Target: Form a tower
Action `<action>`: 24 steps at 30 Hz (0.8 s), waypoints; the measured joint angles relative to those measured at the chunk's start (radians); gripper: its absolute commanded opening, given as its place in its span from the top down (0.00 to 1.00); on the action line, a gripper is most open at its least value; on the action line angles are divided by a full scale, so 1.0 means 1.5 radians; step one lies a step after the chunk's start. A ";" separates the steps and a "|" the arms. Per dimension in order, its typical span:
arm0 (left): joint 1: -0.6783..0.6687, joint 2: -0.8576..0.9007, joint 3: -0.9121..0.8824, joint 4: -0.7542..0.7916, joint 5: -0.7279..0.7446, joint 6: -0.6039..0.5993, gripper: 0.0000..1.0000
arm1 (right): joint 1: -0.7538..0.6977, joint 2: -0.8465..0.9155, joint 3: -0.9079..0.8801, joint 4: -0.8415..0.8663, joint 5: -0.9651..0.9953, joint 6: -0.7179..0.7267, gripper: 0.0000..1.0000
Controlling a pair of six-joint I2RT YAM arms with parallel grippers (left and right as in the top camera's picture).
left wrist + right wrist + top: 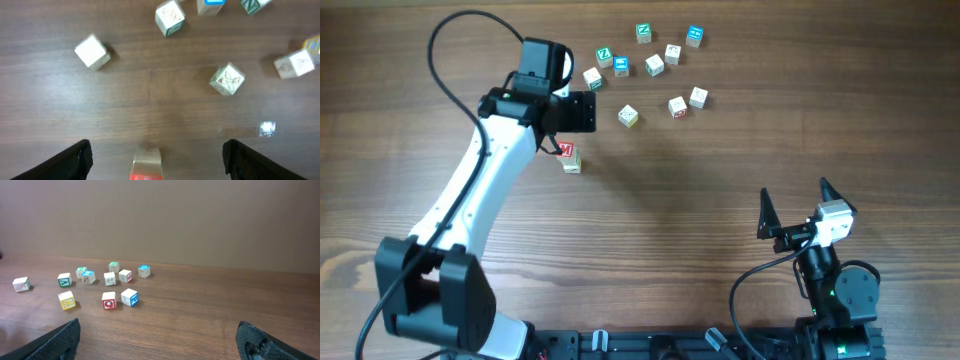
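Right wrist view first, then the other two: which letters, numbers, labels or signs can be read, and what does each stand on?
"Q", in red: on the front face of the white cube at the near edge of the group.
Too small to read: the prints on the blue-faced cube beside it and on the green-faced cube.
Blurred: the red print on the tower in the left wrist view.
Nothing else is legible.

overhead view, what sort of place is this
Probably a robotics test bench: a cabled left arm and right arm mounted at a wood-grain table, small printed cubes scattered on it, a plain wall behind.
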 measured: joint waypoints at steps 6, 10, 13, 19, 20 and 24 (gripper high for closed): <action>0.000 0.006 -0.016 -0.076 0.000 -0.024 0.30 | 0.000 0.000 0.000 0.000 0.000 0.000 0.00; 0.000 0.022 -0.059 -0.071 0.000 -0.049 0.46 | 0.000 0.000 0.000 0.000 0.000 0.000 0.00; 0.000 0.041 -0.068 -0.070 0.001 -0.059 0.46 | 0.000 0.000 0.000 0.000 0.000 0.000 0.00; 0.000 0.045 -0.068 -0.061 0.001 -0.081 0.63 | 0.000 0.000 0.000 0.000 0.000 0.000 0.00; 0.000 0.045 -0.068 -0.060 0.001 -0.082 0.65 | 0.000 0.000 0.000 0.000 0.000 0.000 0.00; 0.000 0.045 -0.068 -0.060 0.001 -0.084 0.69 | 0.000 0.000 0.000 0.000 0.000 0.000 0.00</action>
